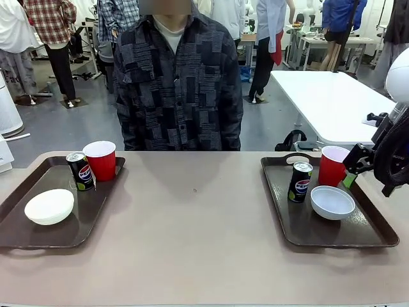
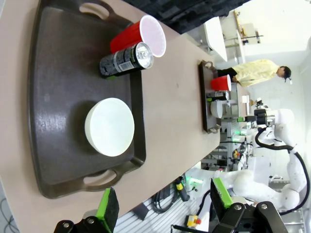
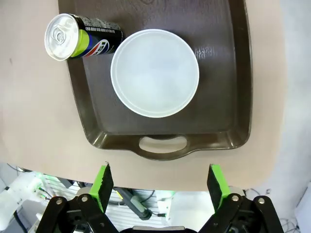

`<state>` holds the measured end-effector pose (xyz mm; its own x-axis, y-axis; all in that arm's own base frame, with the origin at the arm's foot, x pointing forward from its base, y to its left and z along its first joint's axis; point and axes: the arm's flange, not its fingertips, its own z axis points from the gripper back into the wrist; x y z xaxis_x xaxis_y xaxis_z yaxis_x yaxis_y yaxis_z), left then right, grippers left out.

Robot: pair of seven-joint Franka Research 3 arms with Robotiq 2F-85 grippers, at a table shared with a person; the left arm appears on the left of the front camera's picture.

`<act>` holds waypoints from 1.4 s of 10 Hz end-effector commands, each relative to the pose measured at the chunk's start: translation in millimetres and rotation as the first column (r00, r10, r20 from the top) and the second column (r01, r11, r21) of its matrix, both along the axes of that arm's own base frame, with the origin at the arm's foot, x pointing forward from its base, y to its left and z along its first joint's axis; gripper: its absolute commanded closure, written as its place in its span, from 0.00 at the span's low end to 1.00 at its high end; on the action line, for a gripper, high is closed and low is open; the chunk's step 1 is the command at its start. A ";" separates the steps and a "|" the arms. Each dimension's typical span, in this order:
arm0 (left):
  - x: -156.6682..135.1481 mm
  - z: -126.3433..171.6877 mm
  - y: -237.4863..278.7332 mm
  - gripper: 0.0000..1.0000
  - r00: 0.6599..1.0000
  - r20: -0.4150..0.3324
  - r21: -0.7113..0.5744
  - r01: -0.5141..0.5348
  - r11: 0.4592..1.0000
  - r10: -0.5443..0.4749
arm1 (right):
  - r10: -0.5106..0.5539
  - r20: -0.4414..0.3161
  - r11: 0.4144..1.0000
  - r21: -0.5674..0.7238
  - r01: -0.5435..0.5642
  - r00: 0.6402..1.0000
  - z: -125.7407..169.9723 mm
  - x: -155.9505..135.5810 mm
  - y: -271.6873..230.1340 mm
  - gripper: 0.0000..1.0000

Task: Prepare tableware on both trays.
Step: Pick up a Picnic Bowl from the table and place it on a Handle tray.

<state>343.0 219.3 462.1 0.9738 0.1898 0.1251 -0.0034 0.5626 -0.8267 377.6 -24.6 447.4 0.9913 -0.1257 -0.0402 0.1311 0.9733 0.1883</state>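
- Left tray (image 1: 38, 240): dark brown textured plastic, raised rim; bears 1 upright white bowl (image 1: 49, 206), 1 slim black Pepsi can (image 1: 80, 171), 1 red cup (image 1: 101, 160).
- Right tray (image 1: 358, 236): matching; bears upright white bowl (image 1: 332, 202), can (image 1: 300, 181), cup (image 1: 332, 165).
- Left gripper (image 2: 163, 206): green-padded fingers spread, empty.
- Right gripper (image 3: 160, 187): fingers spread, empty, above tray handle slot (image 3: 163, 143).

floor: grey (image 1: 77, 128) | furniture: white table (image 1: 332, 96) behind | bystanders (image 1: 51, 38) standing at back
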 end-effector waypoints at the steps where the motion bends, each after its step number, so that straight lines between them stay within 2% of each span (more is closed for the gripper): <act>1: -2.2 1.6 -0.9 0.00 1.000 0.001 -0.010 -0.003 1.000 0.003 | -0.009 0.014 1.000 0.017 0.009 1.000 -5.3 0.5 -0.5 0.00; 10: -2.2 1.6 -0.9 0.00 1.000 0.001 -0.010 -0.003 1.000 0.003 | -0.002 0.000 1.000 0.001 0.002 1.000 -0.9 -0.1 -0.7 0.00; 11: -2.2 1.6 -0.9 0.00 1.000 0.001 -0.010 -0.003 1.000 0.003 | 0.006 -0.038 0.990 0.142 -0.001 0.999 16.5 4.7 -16.2 0.00; 13: -2.2 1.6 -0.9 0.00 1.000 0.001 -0.010 -0.003 1.000 0.003 | 0.066 -0.082 0.932 0.362 -0.032 0.994 36.9 2.9 -63.9 0.00; 14: -2.2 1.6 -0.9 0.00 1.000 0.001 -0.010 -0.003 1.000 0.003 | 0.041 -0.058 0.907 0.420 -0.013 0.997 43.2 3.3 -83.7 0.00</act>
<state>343.0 219.4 462.0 0.9738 0.1901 0.1248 -0.0038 0.5625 -0.8268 370.0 -87.5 484.2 0.9909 -0.0680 -0.1160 0.1168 0.8628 0.4919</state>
